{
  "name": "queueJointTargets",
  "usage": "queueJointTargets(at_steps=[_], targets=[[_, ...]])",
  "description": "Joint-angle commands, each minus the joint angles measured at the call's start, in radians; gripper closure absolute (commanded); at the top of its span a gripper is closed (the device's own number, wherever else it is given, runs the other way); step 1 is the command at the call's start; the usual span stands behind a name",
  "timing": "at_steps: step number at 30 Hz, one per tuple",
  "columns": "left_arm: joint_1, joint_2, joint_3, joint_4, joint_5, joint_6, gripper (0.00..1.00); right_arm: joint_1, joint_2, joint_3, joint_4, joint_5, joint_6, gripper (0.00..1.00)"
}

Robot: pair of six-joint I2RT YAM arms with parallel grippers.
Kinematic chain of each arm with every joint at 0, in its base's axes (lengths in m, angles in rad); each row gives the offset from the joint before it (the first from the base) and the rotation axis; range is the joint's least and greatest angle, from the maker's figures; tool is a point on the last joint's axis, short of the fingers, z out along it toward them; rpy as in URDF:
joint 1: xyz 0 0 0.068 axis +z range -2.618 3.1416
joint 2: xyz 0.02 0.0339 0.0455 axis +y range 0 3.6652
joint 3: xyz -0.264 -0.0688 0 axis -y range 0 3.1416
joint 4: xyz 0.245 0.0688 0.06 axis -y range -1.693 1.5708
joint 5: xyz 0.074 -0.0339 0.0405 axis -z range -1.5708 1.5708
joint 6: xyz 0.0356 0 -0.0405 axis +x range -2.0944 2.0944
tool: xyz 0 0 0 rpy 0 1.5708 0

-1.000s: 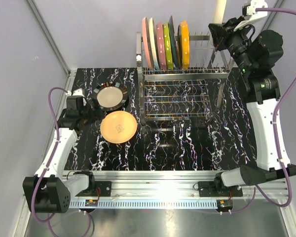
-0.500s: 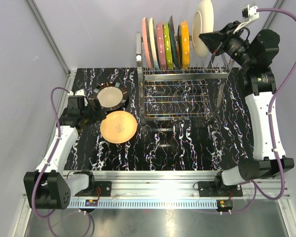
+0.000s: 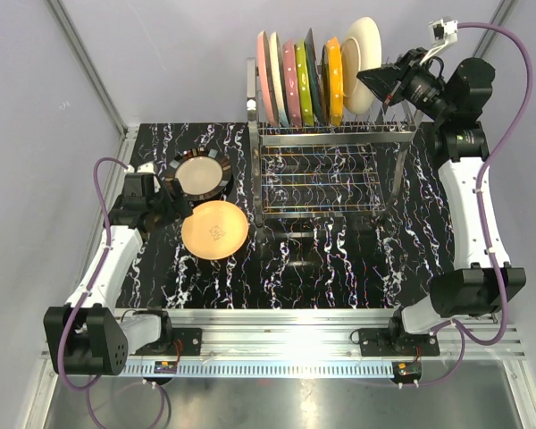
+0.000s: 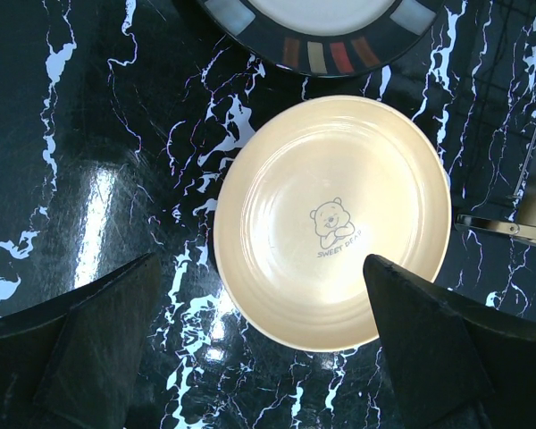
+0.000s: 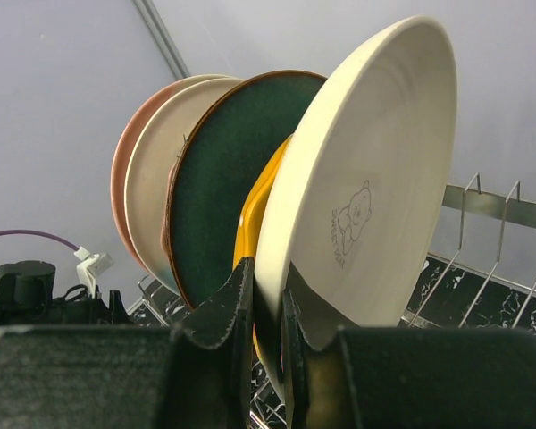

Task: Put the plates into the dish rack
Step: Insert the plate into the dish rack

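Observation:
The dish rack (image 3: 332, 136) stands at the back of the table with several plates upright in its left slots, from pink (image 3: 263, 76) to orange (image 3: 335, 79). My right gripper (image 3: 381, 80) (image 5: 266, 308) is shut on the rim of a cream plate (image 3: 363, 52) (image 5: 366, 179), which leans over the rack just right of the orange plate (image 5: 261, 201); its lower edge is hidden. My left gripper (image 3: 167, 211) (image 4: 259, 268) hangs open above the left edge of a peach bear-print plate (image 3: 214, 230) (image 4: 332, 219) lying flat on the table. A black-rimmed plate (image 3: 201, 174) (image 4: 326, 27) lies behind it.
Free tines (image 5: 482, 206) stand to the right of the held plate. The rack's lower tier (image 3: 317, 183) and its foot (image 4: 509, 228) sit just right of the peach plate. Grey walls close in the back and left.
The right arm has carried the cream plate left and down until it leans beside the orange plate over the rack. The left arm has barely moved.

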Motion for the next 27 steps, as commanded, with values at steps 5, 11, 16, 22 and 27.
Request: queueJointTargets(at_steps=[5, 11, 16, 22, 27], targets=[[0.005, 0.007, 0.012, 0.030, 0.025, 0.018, 0.01, -0.001, 0.002, -0.005, 0.124, -0.034, 0.033, 0.96], [0.005, 0.010, 0.011, 0.032, 0.035, 0.016, 0.01, 0.001, 0.006, -0.046, 0.127, -0.039, 0.038, 0.97], [0.005, 0.009, 0.012, 0.032, 0.035, 0.015, 0.01, 0.012, -0.010, -0.114, 0.139, -0.028, 0.027, 0.97], [0.005, 0.007, 0.012, 0.033, 0.041, 0.016, 0.01, 0.044, -0.013, -0.122, 0.064, 0.022, -0.056, 0.91], [0.005, 0.007, 0.011, 0.035, 0.045, 0.015, 0.01, 0.062, -0.011, -0.114, 0.019, 0.039, -0.091, 0.77]])
